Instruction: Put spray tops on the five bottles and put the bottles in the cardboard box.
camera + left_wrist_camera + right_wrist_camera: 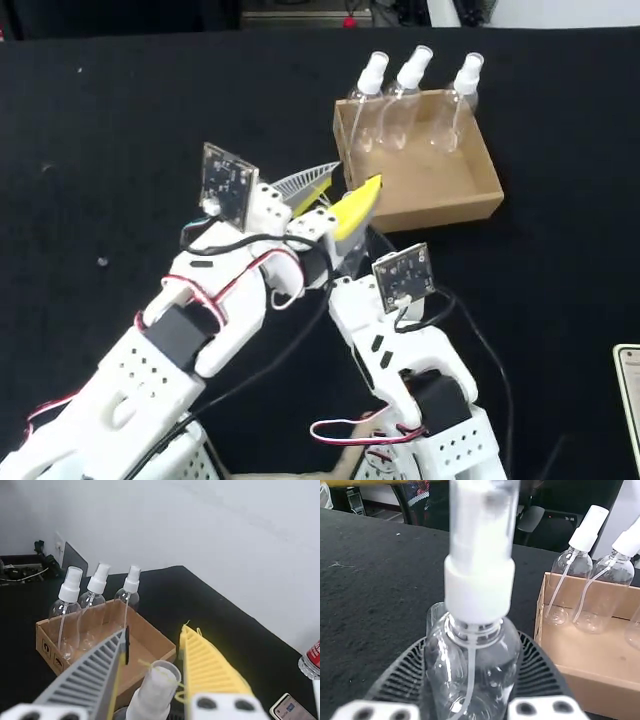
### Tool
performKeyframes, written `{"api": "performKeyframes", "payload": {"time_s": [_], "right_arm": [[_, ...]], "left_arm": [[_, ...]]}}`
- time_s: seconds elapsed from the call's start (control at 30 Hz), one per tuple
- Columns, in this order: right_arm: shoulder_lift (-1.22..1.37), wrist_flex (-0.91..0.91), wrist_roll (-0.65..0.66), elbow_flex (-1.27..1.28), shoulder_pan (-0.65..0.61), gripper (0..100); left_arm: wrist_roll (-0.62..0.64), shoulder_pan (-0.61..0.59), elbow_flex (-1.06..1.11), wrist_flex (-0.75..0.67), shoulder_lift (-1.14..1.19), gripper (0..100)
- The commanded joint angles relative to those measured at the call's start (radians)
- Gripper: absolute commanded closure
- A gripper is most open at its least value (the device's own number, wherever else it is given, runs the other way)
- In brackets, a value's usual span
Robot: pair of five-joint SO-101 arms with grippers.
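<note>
A black cloth-covered table (120,120) fills the scene, with a plain white wall (200,520) beyond its far edge and dark chairs (540,522) in the room behind. Two white arms lean in from the near side and meet just short of the near left corner of an open brown cardboard box (440,212). Three clear plastic bottles with white spray tops (400,110) stand upright in a row along the box's far wall. Outside the box, the right gripper (470,675) clasps a fourth clear bottle (470,650) by its body, black jaws closed round it, a white spray top (480,580) seated on its neck. The left gripper (154,630) hangs above, its grey and yellow fingers spread either side of that top. From above, the left gripper's fingers mostly hide the held bottle. Near the table's right edge lie a small flat phone (287,709) and a red-labelled bottle (311,661).
</note>
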Motion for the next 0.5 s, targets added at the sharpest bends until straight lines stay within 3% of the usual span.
{"api": "performKeyframes", "payload": {"time_s": [0.0,0.23,0.47], "right_arm": [[-0.104,-0.025,-0.008,-0.005,-0.011,92.4],[-0.104,-0.026,-0.008,0.004,-0.011,92.4],[-0.104,-0.025,-0.008,0.005,-0.006,92.4]], "left_arm": [[-0.006,-0.033,-0.013,0.049,-0.092,83],[-0.006,-0.163,0.073,0.068,-0.219,83],[-0.006,-0.375,0.171,0.069,-0.345,83]]}}
